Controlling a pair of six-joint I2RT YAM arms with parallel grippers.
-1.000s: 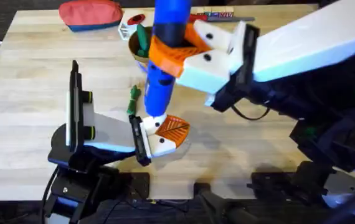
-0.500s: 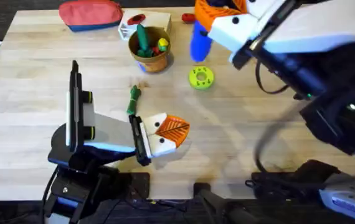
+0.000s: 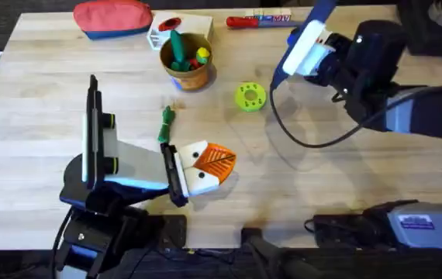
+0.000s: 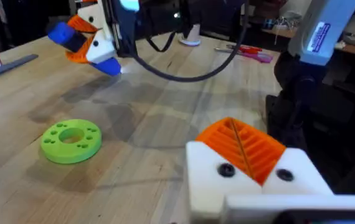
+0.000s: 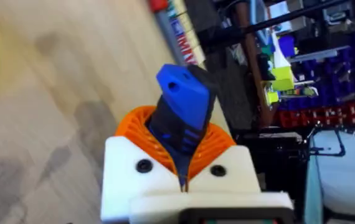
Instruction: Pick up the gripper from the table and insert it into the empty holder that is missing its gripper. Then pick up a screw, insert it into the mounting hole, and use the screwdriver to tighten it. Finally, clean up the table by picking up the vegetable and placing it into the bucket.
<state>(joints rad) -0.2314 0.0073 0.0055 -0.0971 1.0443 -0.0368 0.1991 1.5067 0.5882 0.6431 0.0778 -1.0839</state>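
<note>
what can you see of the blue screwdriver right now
The screwdriver is a fat, bright-blue, pen-shaped tool that looks like plastic, with a dark middle band. The right gripper is shut on it, its orange ribbed pads pressing both sides of the body. The blunt blue end sticks out past the jaws. The left wrist view shows it held tilted above the table, touching nothing else. Its metal bit cannot be made out.

The table [image 3: 50, 93] is pale wood with visible grain, matt. The right tool [image 5: 180, 177] has smooth white plastic mounts and ribbed orange pads clamping the glossy blue plastic screwdriver [image 5: 184, 102]. Near it, the green disc [image 4: 71, 140] looks matt, layered plastic.
</note>
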